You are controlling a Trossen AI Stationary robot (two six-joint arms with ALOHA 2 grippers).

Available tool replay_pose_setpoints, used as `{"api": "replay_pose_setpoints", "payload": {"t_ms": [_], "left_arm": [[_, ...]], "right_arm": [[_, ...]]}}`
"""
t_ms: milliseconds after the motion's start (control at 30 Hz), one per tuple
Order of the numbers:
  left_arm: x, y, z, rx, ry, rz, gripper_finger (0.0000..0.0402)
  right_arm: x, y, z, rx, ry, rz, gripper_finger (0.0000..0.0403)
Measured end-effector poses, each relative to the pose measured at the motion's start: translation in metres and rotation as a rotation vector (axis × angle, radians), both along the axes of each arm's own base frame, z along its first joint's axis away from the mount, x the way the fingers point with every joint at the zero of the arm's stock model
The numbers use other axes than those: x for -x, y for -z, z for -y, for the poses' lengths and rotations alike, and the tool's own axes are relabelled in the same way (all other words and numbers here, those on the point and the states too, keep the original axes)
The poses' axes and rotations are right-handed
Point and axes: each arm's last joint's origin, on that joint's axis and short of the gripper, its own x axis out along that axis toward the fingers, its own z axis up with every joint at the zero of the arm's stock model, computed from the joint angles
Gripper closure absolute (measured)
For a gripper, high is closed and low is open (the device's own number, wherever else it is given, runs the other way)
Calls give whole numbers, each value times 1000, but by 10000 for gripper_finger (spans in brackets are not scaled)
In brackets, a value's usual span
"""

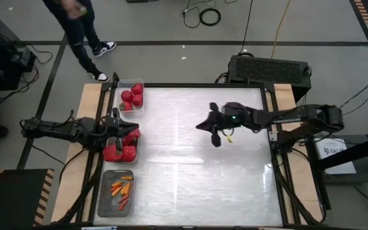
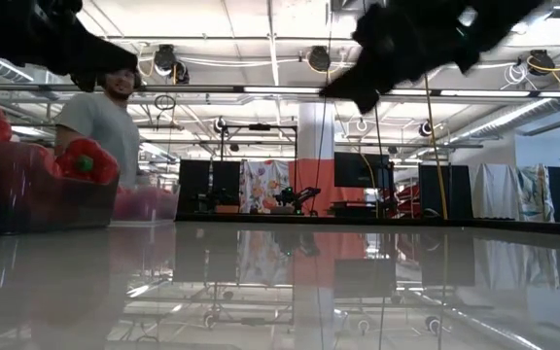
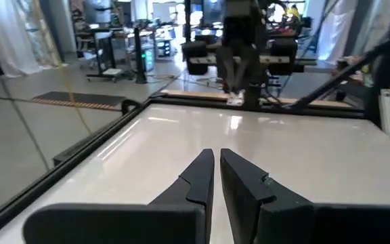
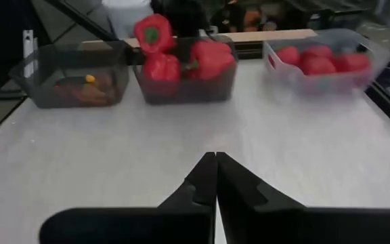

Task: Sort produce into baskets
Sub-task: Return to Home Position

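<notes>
Three trays stand along the table's left edge. The clear one (image 1: 131,96) holds tomatoes (image 4: 317,61). The middle grey one (image 1: 124,144) holds red bell peppers (image 4: 181,61). The near grey one (image 1: 115,191) holds chili peppers (image 4: 87,91). My left gripper (image 1: 131,131) hovers shut over the bell pepper tray and holds nothing; its fingers (image 3: 215,169) point toward the table's right. My right gripper (image 1: 200,126) hovers shut and empty above the table's middle, and its fingers (image 4: 215,169) point toward the trays.
A black box (image 1: 270,69) sits beyond the table's far edge. A person (image 1: 82,32) stands past the far left corner and also shows in the low view (image 2: 100,122). The white tabletop (image 1: 190,185) lies bare between the trays and the right edge.
</notes>
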Motion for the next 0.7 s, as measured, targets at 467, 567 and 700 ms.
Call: {"api": "replay_pose_setpoints", "payload": {"t_ms": [467,567,700], "left_arm": [[1,5,-15,61,-109,-9,366],[1,13,-16,85,-113,-15,366],[1,17,-17,87,-113,31,366]], "right_arm": [[94,88,0,-88,112,53,401],[113,85,2,-72,147,169,401],[134,92,2,-91,187,227,401]]}}
